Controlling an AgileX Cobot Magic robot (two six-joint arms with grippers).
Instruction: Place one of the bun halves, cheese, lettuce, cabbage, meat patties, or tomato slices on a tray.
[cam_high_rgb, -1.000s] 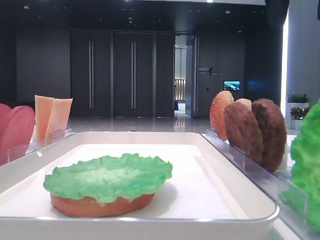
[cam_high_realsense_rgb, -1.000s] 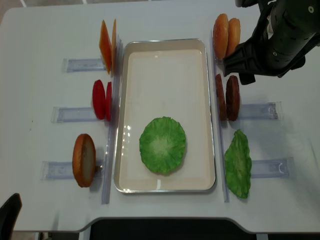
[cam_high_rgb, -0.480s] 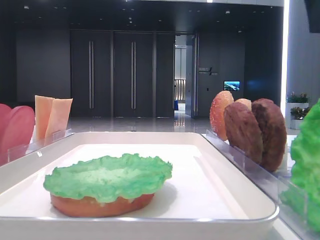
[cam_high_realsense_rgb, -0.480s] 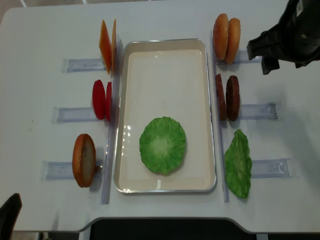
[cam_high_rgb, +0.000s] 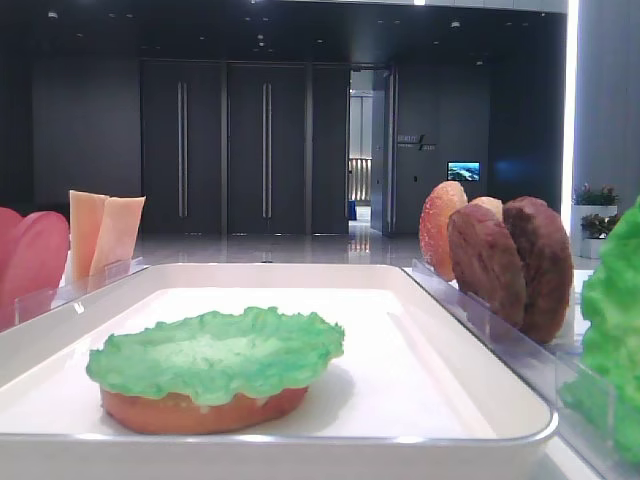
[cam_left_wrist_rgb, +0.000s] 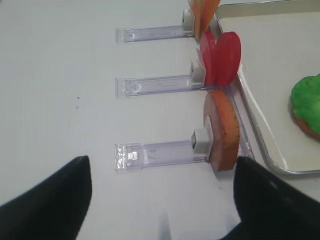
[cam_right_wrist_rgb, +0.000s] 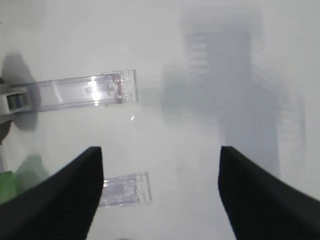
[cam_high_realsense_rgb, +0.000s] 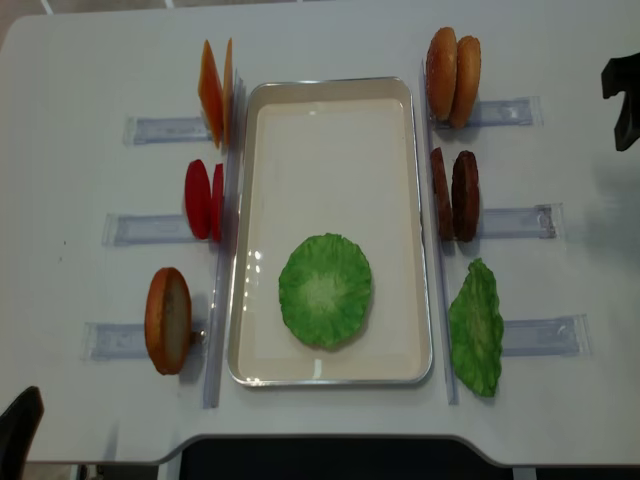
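Observation:
The white tray (cam_high_realsense_rgb: 330, 84) lies at the table's middle. In it a lettuce (cam_high_realsense_rgb: 325, 290) leaf covers a bun half (cam_high_rgb: 200, 410). Upright in holders stand two bun halves (cam_high_realsense_rgb: 452, 66), two meat patties (cam_high_realsense_rgb: 455, 195) and the cabbage (cam_high_realsense_rgb: 476, 328) on the right, with cheese (cam_high_realsense_rgb: 215, 90), tomato slices (cam_high_realsense_rgb: 203, 200) and one more bun half (cam_high_realsense_rgb: 167, 320) on the left. My right gripper (cam_right_wrist_rgb: 160, 195) is open and holds nothing, over bare table far right of the patties. My left gripper (cam_left_wrist_rgb: 162, 200) is open too, near the table's front left, short of the left bun half (cam_left_wrist_rgb: 222, 130).
Clear plastic holders (cam_high_realsense_rgb: 515, 220) stick out on both sides of the tray; two of them (cam_right_wrist_rgb: 85, 92) lie below the right gripper. Only a dark piece of the right arm (cam_high_realsense_rgb: 622, 100) shows at the overhead view's right edge. The table's front edge is near the left arm (cam_high_realsense_rgb: 18, 430).
The right arm has drawn back to the right, away from the bun halves and patties, and is now nearly out of the overhead view. The food and tray have not moved.

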